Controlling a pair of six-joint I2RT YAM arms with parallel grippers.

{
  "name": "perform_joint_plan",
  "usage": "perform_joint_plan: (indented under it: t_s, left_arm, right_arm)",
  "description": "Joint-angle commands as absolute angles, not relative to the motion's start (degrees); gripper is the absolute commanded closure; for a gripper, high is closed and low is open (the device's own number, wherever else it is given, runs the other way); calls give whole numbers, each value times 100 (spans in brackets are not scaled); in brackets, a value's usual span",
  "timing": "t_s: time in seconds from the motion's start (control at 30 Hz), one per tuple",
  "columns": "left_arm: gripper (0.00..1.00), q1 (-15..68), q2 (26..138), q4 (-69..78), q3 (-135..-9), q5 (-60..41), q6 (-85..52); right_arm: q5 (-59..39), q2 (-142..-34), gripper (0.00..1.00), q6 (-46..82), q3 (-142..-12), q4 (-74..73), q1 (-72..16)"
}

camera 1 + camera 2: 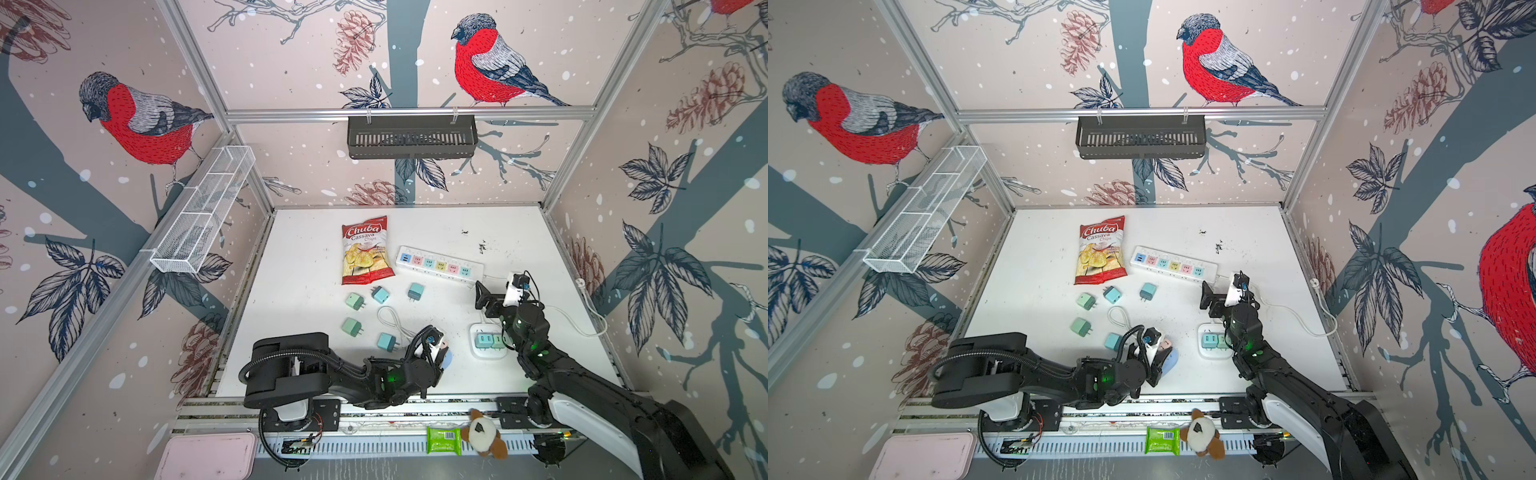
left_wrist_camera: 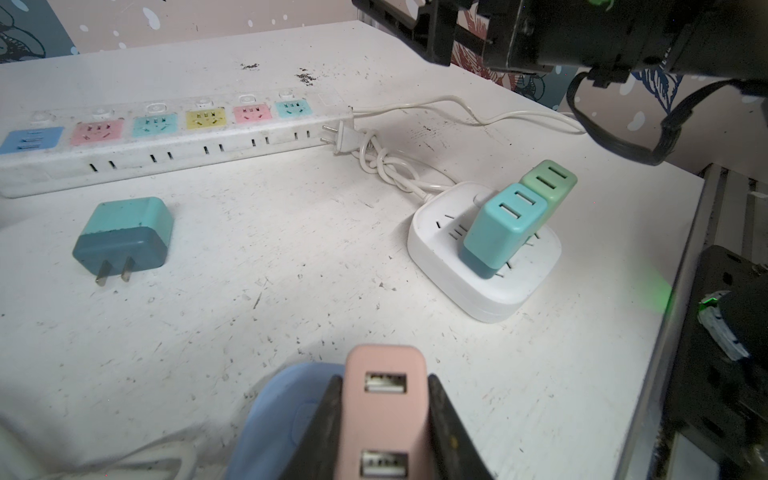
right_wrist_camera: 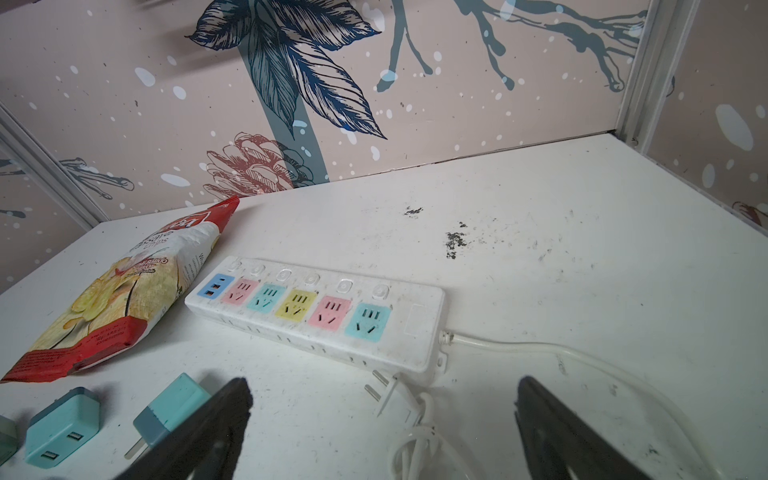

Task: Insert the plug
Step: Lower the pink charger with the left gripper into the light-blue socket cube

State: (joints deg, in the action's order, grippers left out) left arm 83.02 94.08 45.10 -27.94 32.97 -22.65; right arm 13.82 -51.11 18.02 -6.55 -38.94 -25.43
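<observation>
**Pink plug** point(image 2: 384, 411): a rounded block of matte pink plastic. Two USB ports sit one behind the other on the face turned to the wrist camera. Its long axis runs along the pincer's fingers, and the prongs are hidden. It is near the front edge of the counter point(image 1: 436, 224), over a pale blue rounded object point(image 2: 282, 399) and left of the white socket cube point(image 2: 515, 282).

**Left pincer** point(image 2: 384, 380): black fingers point(image 2: 328, 415) pressed against the pink plug's two long sides, pinching it. The arm lies low along the front rail, with the forearm reaching right and the wrist bent down.

**White socket cube:** square, glossy, with rounded corners. A teal plug point(image 2: 503, 232) and a green plug point(image 2: 548, 183) are seated in it side by side, USB faces up. Its knotted white cord leads off towards the power strip.

**Loose teal plug** point(image 2: 124, 237): two-tone, lying flat on the scuffed counter with its prongs bare.

**Power strip** point(image 3: 316, 316): long, white, with a row of pastel sockets. It lies at an angle beside a chips bag point(image 1: 365, 249).

**Right pincer** point(image 3: 382, 384): fingers spread wide and holding nothing, above the counter near the strip's cord end. The arm rises from the front right corner with the wrist pitched down.
</observation>
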Motion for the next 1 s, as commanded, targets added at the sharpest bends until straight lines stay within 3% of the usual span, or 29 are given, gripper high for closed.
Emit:
perform_joint_plan:
  t_s: [0.0,0.4,0.97]
  left_arm:
    - [100,8284,9374,4208,-2694,3154,-2416]
    - [100,7826,8869,4268,-2124,1808,-2021]
    - [100,7410,9628,4109,-3097,1335,-477]
  right_arm:
    - [1434,-5115,0,1774,-688,-3953,-2553]
    - [1450,-5115,0,1775,-698,-3939,-2575]
    - [1546,-5115,0,1779,-695,-3934,-2601]
